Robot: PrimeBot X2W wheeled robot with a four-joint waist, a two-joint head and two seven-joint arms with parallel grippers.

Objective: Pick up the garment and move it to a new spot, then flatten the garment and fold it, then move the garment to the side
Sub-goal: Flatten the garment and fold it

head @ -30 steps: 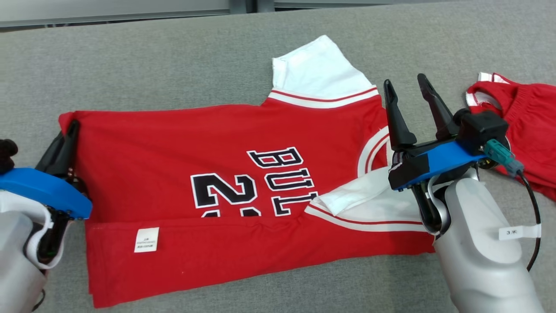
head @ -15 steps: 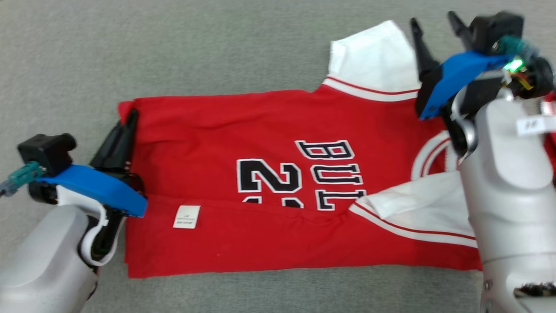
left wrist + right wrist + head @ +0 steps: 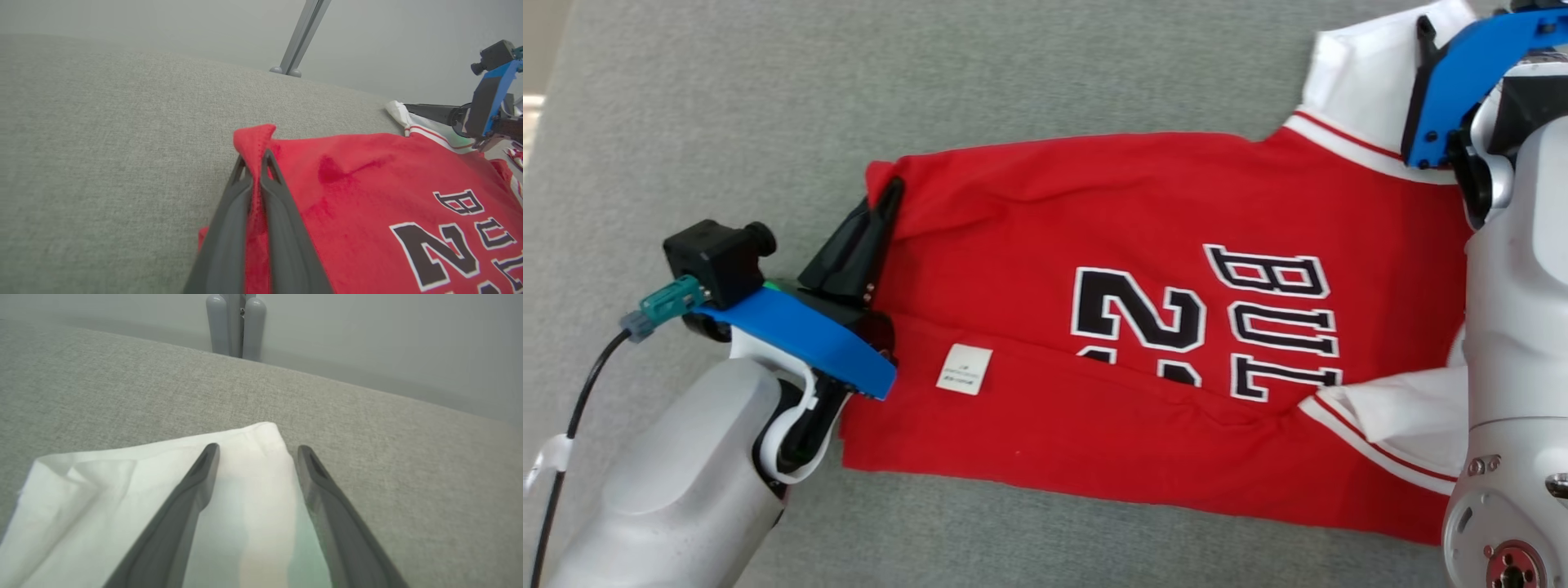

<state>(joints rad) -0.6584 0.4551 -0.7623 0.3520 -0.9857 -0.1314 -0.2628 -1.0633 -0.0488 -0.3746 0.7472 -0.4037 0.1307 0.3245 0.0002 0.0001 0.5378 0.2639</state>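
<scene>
The garment (image 3: 1143,204) is a red jersey with white sleeves and black lettering, lying spread on the grey table with its near long edge folded over, a white label (image 3: 964,369) showing. My left gripper (image 3: 892,192) is shut on the jersey's far hem corner; in the left wrist view the red cloth (image 3: 253,139) is pinched between its fingers (image 3: 229,212). My right gripper (image 3: 257,451) is open, down at table level at the far white sleeve (image 3: 122,490), its fingers straddling the sleeve's outer edge. That sleeve (image 3: 1356,73) lies at the top right in the head view.
The grey fabric table (image 3: 727,98) stretches to the left of and beyond the jersey. Its left edge (image 3: 547,90) shows at the far left. A grey post (image 3: 231,324) stands behind the table's back edge. My right forearm (image 3: 1511,327) covers the collar area.
The head camera has swung, sliding the whole picture rightward. My right gripper has moved from above the collar out to the far white sleeve. The left gripper stays shut on the hem corner.
</scene>
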